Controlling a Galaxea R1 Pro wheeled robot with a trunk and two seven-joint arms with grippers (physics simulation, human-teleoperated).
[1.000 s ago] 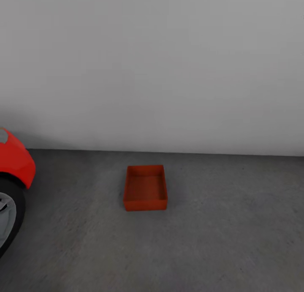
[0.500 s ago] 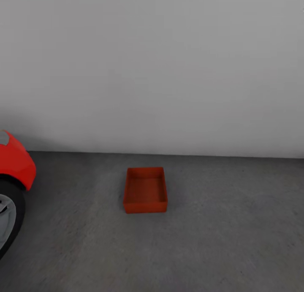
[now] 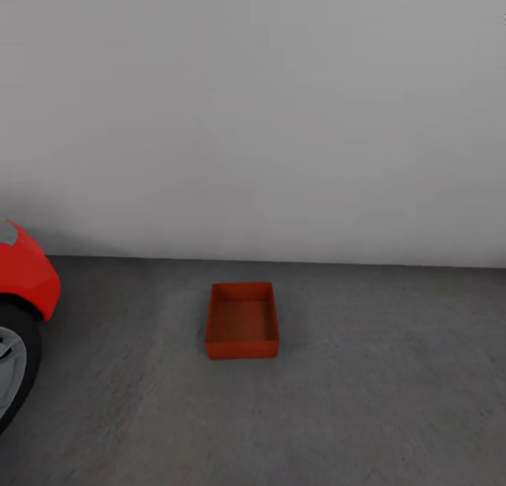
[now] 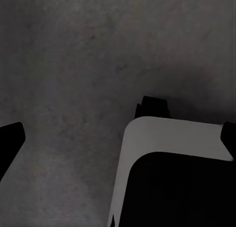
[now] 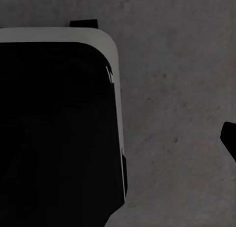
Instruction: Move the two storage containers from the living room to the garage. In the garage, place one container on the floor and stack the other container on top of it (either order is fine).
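Observation:
One orange-red storage container sits upright and empty on the dark grey concrete floor of the garage, a short way out from the pale wall. My left gripper hangs open over bare concrete, its dark fingertips at the two sides of the left wrist view with nothing between them. My right gripper is likewise open and empty. One of its fingertips shows at the edge of the right wrist view, while the other is lost against my dark base.
A red car with its front wheel stands at the left edge of the head view. The plain grey wall closes the far side. My own base is below both wrists, also base.
The whole head view has shifted: container, car and wall foot all sit slightly lower in the picture. The container itself has not moved on the floor.

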